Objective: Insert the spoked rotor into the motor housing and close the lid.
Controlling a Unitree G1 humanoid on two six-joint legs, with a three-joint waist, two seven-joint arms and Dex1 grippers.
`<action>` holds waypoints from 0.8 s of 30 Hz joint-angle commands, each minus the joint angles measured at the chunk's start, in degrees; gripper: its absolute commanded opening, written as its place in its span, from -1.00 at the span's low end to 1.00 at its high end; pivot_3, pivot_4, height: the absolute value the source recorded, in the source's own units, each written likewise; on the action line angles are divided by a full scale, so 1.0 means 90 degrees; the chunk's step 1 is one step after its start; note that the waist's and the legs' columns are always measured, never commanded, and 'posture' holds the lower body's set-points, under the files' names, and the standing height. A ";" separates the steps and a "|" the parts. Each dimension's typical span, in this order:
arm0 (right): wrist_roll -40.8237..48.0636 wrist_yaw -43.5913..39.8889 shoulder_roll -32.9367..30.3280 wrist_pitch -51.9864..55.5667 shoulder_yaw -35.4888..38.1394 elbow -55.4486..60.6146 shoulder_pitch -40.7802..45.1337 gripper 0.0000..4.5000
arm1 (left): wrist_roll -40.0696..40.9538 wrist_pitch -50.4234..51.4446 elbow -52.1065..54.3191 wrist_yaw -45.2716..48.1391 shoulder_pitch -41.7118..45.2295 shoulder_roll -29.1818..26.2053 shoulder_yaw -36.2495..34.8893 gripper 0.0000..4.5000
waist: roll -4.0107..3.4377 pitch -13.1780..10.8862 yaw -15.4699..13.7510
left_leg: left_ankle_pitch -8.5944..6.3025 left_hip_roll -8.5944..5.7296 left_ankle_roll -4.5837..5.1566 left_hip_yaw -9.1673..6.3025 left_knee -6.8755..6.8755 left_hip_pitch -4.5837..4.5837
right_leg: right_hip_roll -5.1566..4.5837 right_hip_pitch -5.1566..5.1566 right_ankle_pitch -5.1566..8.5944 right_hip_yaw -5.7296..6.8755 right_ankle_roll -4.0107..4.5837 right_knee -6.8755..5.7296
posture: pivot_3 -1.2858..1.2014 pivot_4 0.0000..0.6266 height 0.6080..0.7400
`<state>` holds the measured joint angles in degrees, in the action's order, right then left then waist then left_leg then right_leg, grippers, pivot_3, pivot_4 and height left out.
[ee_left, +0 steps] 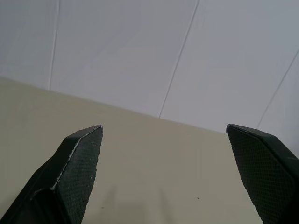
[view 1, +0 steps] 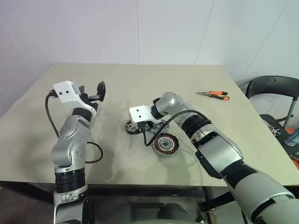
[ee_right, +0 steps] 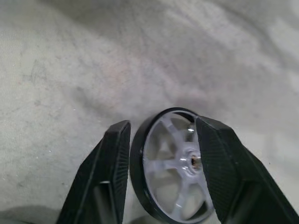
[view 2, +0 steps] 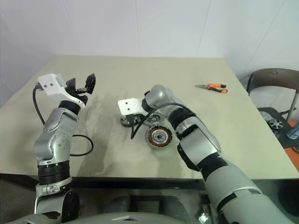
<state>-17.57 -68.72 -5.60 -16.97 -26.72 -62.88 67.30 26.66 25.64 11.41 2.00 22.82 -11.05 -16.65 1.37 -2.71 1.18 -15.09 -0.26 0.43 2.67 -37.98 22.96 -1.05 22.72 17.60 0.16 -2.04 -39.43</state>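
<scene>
A: Right gripper (ee_right: 161, 163) is down at the table (view 1: 140, 93), pointing steeply downward. The spoked rotor (ee_right: 175, 170) lies flat on the table below its fingers (ee_right: 114, 158) — dark rim toward one pad, silver spokes and hub facing up.

B: Gripped?

A: Can't call it. The jaws sit narrow above the wheel, one pad overlapping the spoked face, the other just off the rim with a sliver of gap. Fingers are over it; whether they squeeze it, I cannot tell.

B: And the housing?

A: Motor housing (view 1: 166, 144) rests on the table just beside that gripper, toward the robot, copper coils facing up and nothing in it. The rotor is near it, not yet inside.

B: Left side?

A: Left gripper (view 1: 96, 95) held up above the table, well apart from the work, jaws spread wide and empty.

B: So which step?

A: Rotor pickup, by my reading — insertion not begun, lid work untouched. Next move calls for a firm pinch on the rotor, a lift, then carrying it flat so the hub lines up over the housing's metal centre before lowering. Orange-handled pliers (view 1: 214, 94) lie far off, unrelated.
</scene>
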 commanded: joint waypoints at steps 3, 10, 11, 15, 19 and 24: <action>-0.0234 0.0219 0.0010 -0.0240 -0.0094 -0.0152 0.0094 0.04 | -0.0004 -0.0072 0.0274 -0.0036 0.0061 -0.0064 -0.0086 1.00 | 0.0000 0.0000 0.0000 | 0.0000 0.0000 0.0000 0.0000 0.0000 0.0000 | 0.0000 -0.0001 0.0000 0.0000 0.0000 0.0000 | 0.03 -1.00 1.00; -0.0253 0.0206 0.0093 -0.0287 -0.0072 -0.0178 0.0066 0.04 | -0.0005 -0.0059 0.0343 -0.0087 0.0011 -0.0043 -0.0057 1.00 | 0.0000 0.0000 0.0002 | 0.0000 0.0000 0.0000 0.0001 0.0000 0.0001 | 0.0000 0.0000 0.0000 0.0000 0.0000 0.0000 | 0.03 -1.00 1.00; -0.0270 0.0202 0.0094 -0.0325 -0.0092 -0.0163 0.0050 0.04 | -0.0005 -0.0064 0.0348 -0.0095 0.0006 -0.0040 -0.0053 1.00 | 0.0000 0.0000 0.0002 | 0.0000 0.0000 0.0000 0.0000 0.0000 0.0001 | 0.0000 0.0000 0.0000 0.0000 0.0000 0.0000 | 0.03 -1.00 1.00; -0.0294 0.0143 0.0095 -0.0394 -0.0125 -0.0125 -0.0006 0.04 | -0.0003 -0.0080 0.0366 -0.0114 -0.0006 -0.0027 -0.0052 1.00 | 0.0000 0.0000 0.0001 | 0.0000 0.0000 0.0000 0.0000 0.0000 0.0001 | 0.0000 0.0000 0.0000 0.0000 0.0000 0.0000 | 0.03 -1.00 1.00; -0.0217 -0.0045 0.0101 -0.0414 -0.0077 -0.0069 -0.0038 -0.13 | 0.0006 -0.0083 0.0384 -0.0125 -0.0033 -0.0022 -0.0065 1.00 | 0.0000 0.0000 0.0000 | 0.0000 0.0000 0.0000 0.0001 0.0000 0.0001 | 0.0000 0.0000 0.0000 0.0000 0.0000 0.0000 | 0.03 -1.00 1.00; -0.0320 0.0204 0.0104 -0.0387 -0.0086 -0.0096 0.0004 -0.51 | 0.0013 -0.0080 0.0390 -0.0128 -0.0046 -0.0018 -0.0066 1.00 | 0.0000 0.0000 0.0001 | 0.0000 0.0000 -0.0001 0.0000 0.0000 0.0001 | 0.0000 0.0000 0.0000 0.0000 0.0000 -0.0001 | 0.03 -1.00 1.00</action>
<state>-20.48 -67.66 -4.93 -20.04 -27.91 -65.04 66.00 26.68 25.66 12.50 0.97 22.09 -11.06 -16.69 1.37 -2.71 1.19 -15.09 -0.26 0.43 2.68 -37.98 22.96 -1.04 22.72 17.60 0.16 -2.04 -39.43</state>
